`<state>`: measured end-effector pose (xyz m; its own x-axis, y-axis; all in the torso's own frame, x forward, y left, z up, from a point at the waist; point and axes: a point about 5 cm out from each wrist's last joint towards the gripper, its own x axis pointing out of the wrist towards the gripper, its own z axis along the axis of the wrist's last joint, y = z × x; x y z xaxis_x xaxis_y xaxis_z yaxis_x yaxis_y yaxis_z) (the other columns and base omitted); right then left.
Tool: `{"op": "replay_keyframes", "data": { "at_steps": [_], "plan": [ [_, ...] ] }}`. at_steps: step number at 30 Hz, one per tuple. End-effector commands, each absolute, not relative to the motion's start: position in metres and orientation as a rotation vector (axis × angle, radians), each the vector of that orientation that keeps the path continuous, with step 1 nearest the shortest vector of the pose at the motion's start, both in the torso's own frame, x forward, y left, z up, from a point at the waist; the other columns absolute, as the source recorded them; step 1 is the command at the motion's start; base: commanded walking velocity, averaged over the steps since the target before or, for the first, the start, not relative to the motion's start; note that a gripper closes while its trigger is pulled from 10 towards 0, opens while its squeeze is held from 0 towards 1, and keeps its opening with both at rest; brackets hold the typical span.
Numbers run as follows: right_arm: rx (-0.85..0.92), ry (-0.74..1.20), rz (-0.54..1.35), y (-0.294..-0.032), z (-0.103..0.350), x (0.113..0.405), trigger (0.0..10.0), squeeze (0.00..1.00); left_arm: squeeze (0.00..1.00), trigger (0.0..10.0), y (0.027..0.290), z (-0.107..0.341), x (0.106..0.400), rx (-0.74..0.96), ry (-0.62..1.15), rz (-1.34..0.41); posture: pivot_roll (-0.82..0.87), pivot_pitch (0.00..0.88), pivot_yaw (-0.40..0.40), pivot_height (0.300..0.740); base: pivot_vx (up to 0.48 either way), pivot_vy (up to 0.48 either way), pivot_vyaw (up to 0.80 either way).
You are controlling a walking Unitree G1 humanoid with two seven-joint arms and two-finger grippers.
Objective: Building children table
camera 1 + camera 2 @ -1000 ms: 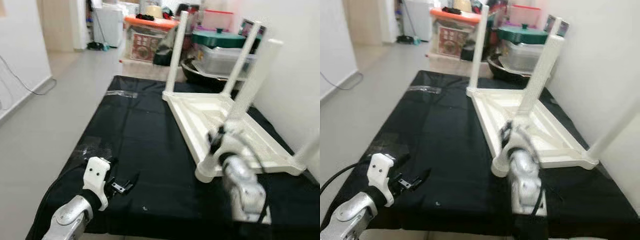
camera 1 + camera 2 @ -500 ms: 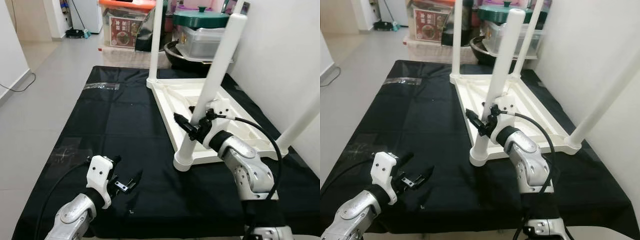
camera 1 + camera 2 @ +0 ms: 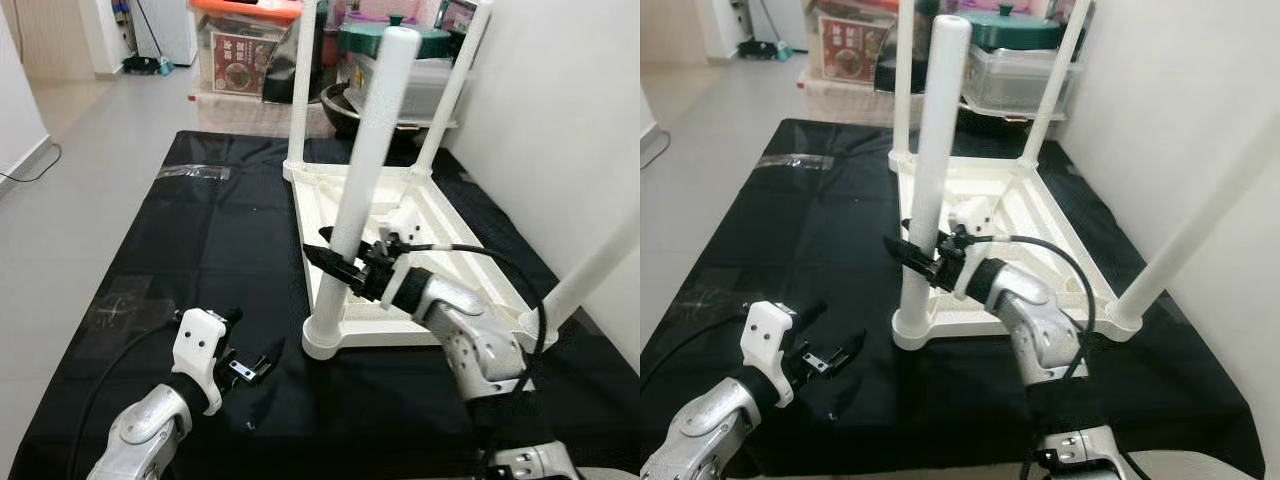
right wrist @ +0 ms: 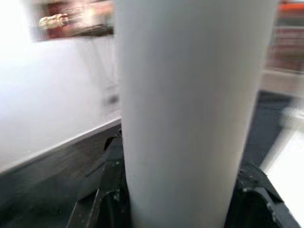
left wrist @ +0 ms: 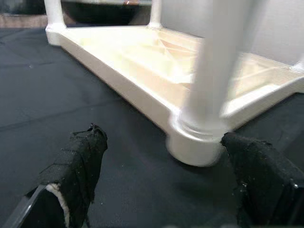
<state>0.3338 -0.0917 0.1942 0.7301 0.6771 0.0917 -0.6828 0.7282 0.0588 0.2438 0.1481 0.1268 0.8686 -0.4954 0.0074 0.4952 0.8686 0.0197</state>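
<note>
A white children's table [image 3: 400, 195] lies upside down on a black mat [image 3: 230, 250], its legs pointing up. My right gripper [image 3: 337, 263] reaches in from the right and is shut on the near left leg [image 3: 366, 170], about a third of the way up. The right wrist view has that leg [image 4: 190, 109] tight between the two black fingers [image 4: 109, 190]. At the front left my left gripper [image 3: 248, 345] hovers low over the mat, open with nothing in it. Between its fingers [image 5: 76, 161] the wrist view looks at the leg's round socket [image 5: 197, 142].
Storage boxes [image 3: 240, 50] and a green-lidded pot [image 3: 385, 40] are stacked past the mat's far end. A white wall [image 3: 560, 120] runs close along the right, with bare floor [image 3: 70, 170] on the left. A strip of clear tape [image 3: 195, 172] lies on the far left of the mat.
The head camera has swung and the blur has cleared. My right gripper stays at the near leg. The left arm has hardly moved.
</note>
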Motion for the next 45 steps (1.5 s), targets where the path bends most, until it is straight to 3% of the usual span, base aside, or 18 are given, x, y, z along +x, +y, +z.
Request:
{"op": "replay_keyframes", "data": {
  "at_steps": [1,4,5,8,9,10,11,12,13,18,19,31,35,36,37,39,40,45],
  "plan": [
    [0.063,0.209,0.260,-0.134,0.142,0.347,0.0,0.00,0.00,10.0,0.147,0.122,0.242,0.018,0.004,-0.529,0.10,0.000,-0.133,0.740,0.000,0.000,0.00],
    [0.059,0.302,0.036,-0.153,0.126,0.347,0.0,0.00,0.00,10.0,0.146,0.122,0.242,0.018,0.005,-0.530,0.10,0.000,-0.133,0.740,0.000,0.000,0.00],
    [0.027,0.394,-0.202,-0.179,0.108,0.337,0.0,0.00,0.00,10.0,0.146,0.122,0.242,0.018,0.004,-0.531,0.11,0.000,-0.144,0.740,0.000,0.000,0.00],
    [-0.036,0.454,-0.303,-0.195,0.098,0.321,0.0,0.00,0.00,10.0,0.146,0.123,0.242,0.016,0.002,-0.526,0.10,0.000,-0.140,0.740,0.000,0.000,0.00],
    [-0.095,0.461,-0.310,-0.198,0.095,0.307,2.7,0.00,0.00,10.0,0.147,0.122,0.241,0.019,0.004,-0.522,0.09,0.000,-0.136,0.740,0.000,0.000,0.00],
    [-0.095,0.461,-0.310,-0.198,0.095,0.307,2.7,0.00,0.00,10.0,0.147,0.122,0.241,0.019,0.004,-0.522,0.09,0.000,-0.136,0.740,0.000,0.000,0.00],
    [-0.116,0.473,-0.262,-0.193,0.095,0.297,10.0,0.00,0.00,10.0,0.148,0.121,0.240,0.019,0.007,-0.520,0.09,0.000,-0.131,0.740,0.000,0.000,0.00],
    [-0.108,0.453,-0.174,-0.185,0.099,0.295,10.0,0.00,0.00,10.0,0.148,0.120,0.239,0.017,0.010,-0.521,0.09,0.000,-0.131,0.740,0.000,0.000,0.00],
    [-0.074,0.386,-0.143,-0.181,0.111,0.298,10.0,1.00,0.00,10.0,0.147,0.120,0.239,0.016,0.012,-0.523,0.09,0.000,-0.134,0.740,0.000,0.000,0.00],
    [-0.026,0.234,0.009,-0.169,0.145,0.314,10.0,1.00,0.00,10.0,0.147,0.122,0.239,0.009,0.006,-0.517,0.09,0.000,-0.133,0.740,0.000,0.000,0.00],
    [-0.013,0.173,0.127,-0.162,0.158,0.319,10.0,0.00,0.00,10.0,0.148,0.122,0.239,0.011,0.007,-0.518,0.09,0.000,-0.131,0.740,0.000,0.000,0.00],
    [-0.061,-0.074,0.725,-0.154,0.215,0.325,10.0,0.00,0.00,10.0,0.149,0.125,0.243,0.018,-0.004,-0.521,0.11,0.000,-0.134,0.740,0.000,0.000,0.00],
    [-0.077,-0.071,0.767,-0.153,0.215,0.329,10.0,0.00,0.00,10.0,0.149,0.126,0.244,0.017,-0.008,-0.518,0.11,0.000,-0.134,0.740,0.000,0.000,0.00],
    [-0.069,-0.072,0.838,-0.145,0.213,0.332,8.3,0.00,0.00,10.0,0.148,0.125,0.244,0.019,-0.008,-0.522,0.11,0.000,-0.138,0.740,0.000,0.000,0.00],
    [-0.056,-0.070,0.904,-0.137,0.210,0.335,3.3,0.00,0.00,10.0,0.148,0.126,0.244,0.019,-0.009,-0.522,0.13,0.000,-0.144,0.740,0.000,0.000,0.00],
    [-0.056,-0.070,0.904,-0.137,0.210,0.335,3.3,0.00,0.00,10.0,0.148,0.126,0.244,0.019,-0.009,-0.522,0.13,0.000,-0.144,0.740,0.000,0.000,0.00],
    [-0.037,-0.072,0.932,-0.131,0.208,0.339,0.0,0.00,0.00,10.0,0.148,0.126,0.243,0.017,-0.008,-0.522,0.13,0.000,-0.141,0.740,0.000,0.000,0.00],
    [-0.073,0.007,0.689,-0.130,0.198,0.361,0.0,0.00,0.00,10.0,0.148,0.126,0.242,0.018,-0.007,-0.520,0.14,0.000,-0.150,0.740,0.000,0.000,0.00]
  ]
}}
